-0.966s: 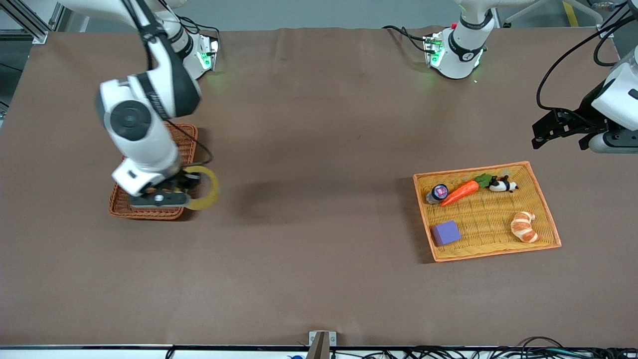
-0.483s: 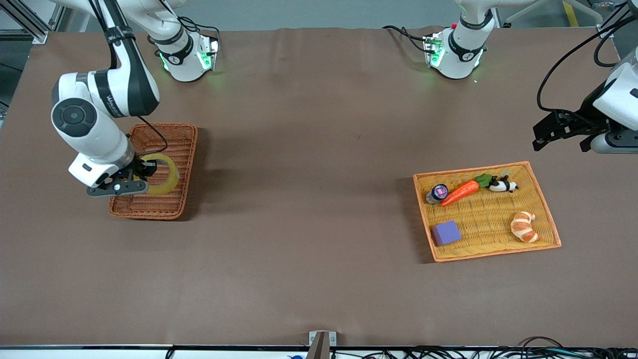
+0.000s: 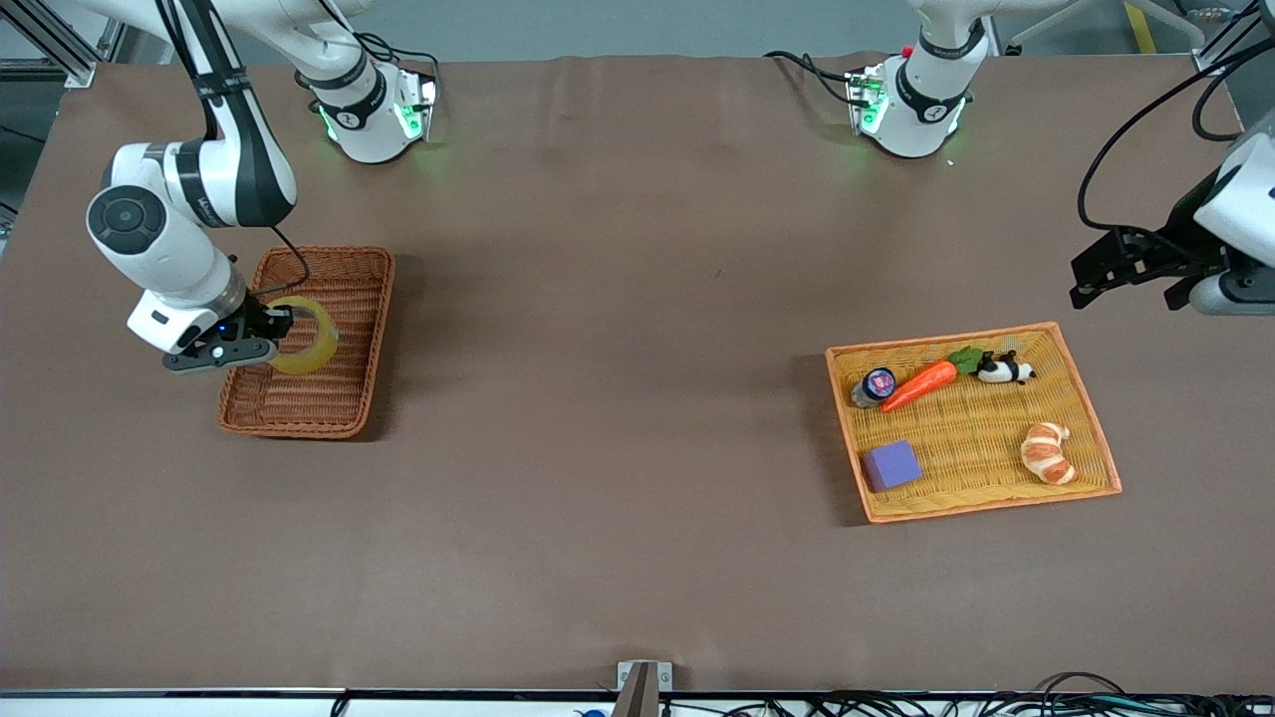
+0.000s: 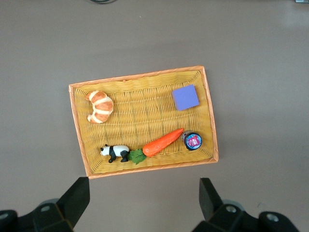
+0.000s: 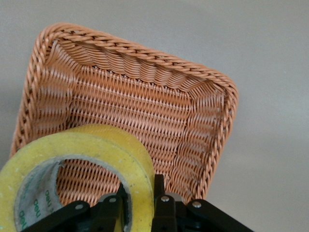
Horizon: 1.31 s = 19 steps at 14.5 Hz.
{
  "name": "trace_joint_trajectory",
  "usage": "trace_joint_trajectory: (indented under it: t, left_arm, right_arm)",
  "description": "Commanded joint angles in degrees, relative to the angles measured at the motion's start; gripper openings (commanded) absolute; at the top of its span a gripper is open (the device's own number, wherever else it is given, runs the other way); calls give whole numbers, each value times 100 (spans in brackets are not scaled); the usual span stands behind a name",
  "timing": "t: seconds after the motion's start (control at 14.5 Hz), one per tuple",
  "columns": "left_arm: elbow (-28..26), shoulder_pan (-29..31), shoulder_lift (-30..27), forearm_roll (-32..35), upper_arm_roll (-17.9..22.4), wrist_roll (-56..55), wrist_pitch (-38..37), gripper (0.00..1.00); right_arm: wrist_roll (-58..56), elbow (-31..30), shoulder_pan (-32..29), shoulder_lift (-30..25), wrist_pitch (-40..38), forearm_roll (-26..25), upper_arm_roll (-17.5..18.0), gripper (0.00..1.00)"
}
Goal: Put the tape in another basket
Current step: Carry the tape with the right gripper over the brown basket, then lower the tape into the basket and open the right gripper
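from the front, the right gripper hangs over the reddish wicker basket, clamped on the wall of the yellow tape, which is held in the air above it. the left gripper waits spread wide and empty above the yellow tray. in the right wrist view the fingers pinch the roll's wall; let go from up here, i reckon it could roll or bounce over the rim.
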Motion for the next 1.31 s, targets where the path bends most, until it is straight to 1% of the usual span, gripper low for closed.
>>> trace_joint_trajectory:
  t: [0.0,0.14,0.34,0.41,0.48,0.55,0.62,0.69,0.76,0.9,1.1,1.17,1.24]
  left_arm:
    - [111,13,10,30,-26,35,-8,100]
    - [102,13,-8,30,-26,9,-25,100]
    - [84,13,-17,38,-26,9,-34,100]
    - [76,5,-8,56,-26,0,-34,100]
    - [76,5,-8,56,-26,0,-34,100]
    - [76,5,-17,56,-35,-18,-34,100]
    - [67,5,-17,56,-35,-35,-34,100]
    - [58,-4,1,56,-35,-44,-25,100]
    - [58,-4,18,65,-35,-44,-25,100]
    - [58,-13,18,74,-35,-44,-16,100]
    - [49,-13,10,82,-35,-44,-16,100]
    - [58,-4,10,82,-35,-44,-25,100]
    - [58,-4,-8,82,-35,-44,-25,100]
  right_arm:
    - [-296,-436,-28,1,495,65,-145,4]
    - [-297,-445,-28,264,592,21,-154,5]
    - [-305,-629,-37,502,1144,-5,-242,7]
    - [-305,-743,-46,590,1364,-14,-259,9]
    - [-305,-778,-37,669,1505,-14,-277,16]
    - [-305,-770,-37,679,1498,-14,-277,38]
    - [-297,-761,-37,653,1480,-14,-277,71]
    - [-297,-735,-37,617,1437,-14,-277,100]
    - [-271,-639,-54,574,1340,-14,-268,100]
    - [-226,-219,-46,407,806,-5,-225,100]
    - [-200,826,-2,187,-642,74,-67,100]
    - [-200,1256,-11,152,-1204,239,29,100]
    - [-200,1678,-11,143,-1636,519,126,100]
